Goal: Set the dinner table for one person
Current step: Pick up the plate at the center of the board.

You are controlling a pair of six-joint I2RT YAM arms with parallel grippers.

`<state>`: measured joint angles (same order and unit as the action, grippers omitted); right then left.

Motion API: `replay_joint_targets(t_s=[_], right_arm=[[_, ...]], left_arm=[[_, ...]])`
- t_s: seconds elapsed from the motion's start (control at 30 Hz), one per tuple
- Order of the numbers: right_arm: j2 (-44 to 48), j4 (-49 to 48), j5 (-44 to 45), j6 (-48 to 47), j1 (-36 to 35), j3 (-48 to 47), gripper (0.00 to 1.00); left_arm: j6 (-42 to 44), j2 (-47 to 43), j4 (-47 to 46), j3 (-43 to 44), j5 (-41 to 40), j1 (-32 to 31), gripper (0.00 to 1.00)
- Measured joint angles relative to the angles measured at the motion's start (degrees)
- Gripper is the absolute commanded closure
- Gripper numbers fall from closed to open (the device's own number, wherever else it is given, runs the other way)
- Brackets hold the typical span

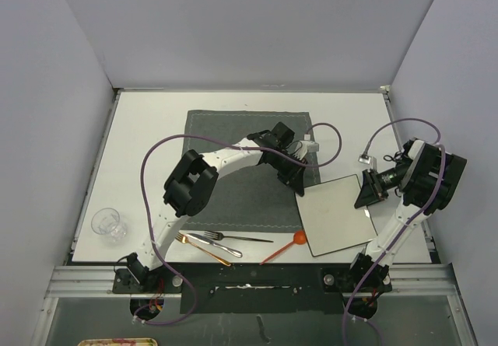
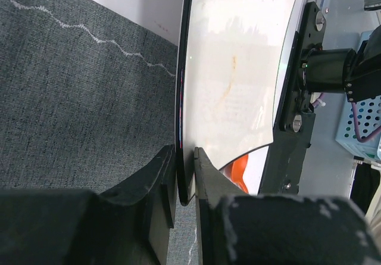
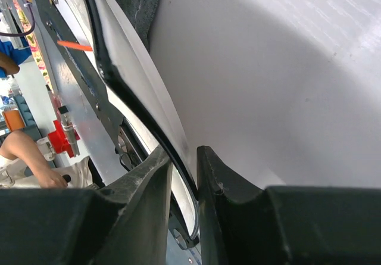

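The left claw pinches the plate's left edge, right of middle. The right claw pinches its right edge.

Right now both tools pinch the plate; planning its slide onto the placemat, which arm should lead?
Probably left: the left tool grips the plate edge nearest the placemat, its arm over the cloth; the right tool holds the far edge.

No legible text (in any view)
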<state>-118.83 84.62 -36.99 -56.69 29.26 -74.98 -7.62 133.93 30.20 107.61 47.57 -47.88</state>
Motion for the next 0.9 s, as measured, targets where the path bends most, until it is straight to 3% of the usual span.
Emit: replay_joint_targets(t_s=[0.9], right_arm=[[-3.3,5.4,-4.0,-3.7,-0.2,-5.3,1.00]], left_arm=[[0.6,0.0,1.7,1.7,0.1,0.9,1.00]])
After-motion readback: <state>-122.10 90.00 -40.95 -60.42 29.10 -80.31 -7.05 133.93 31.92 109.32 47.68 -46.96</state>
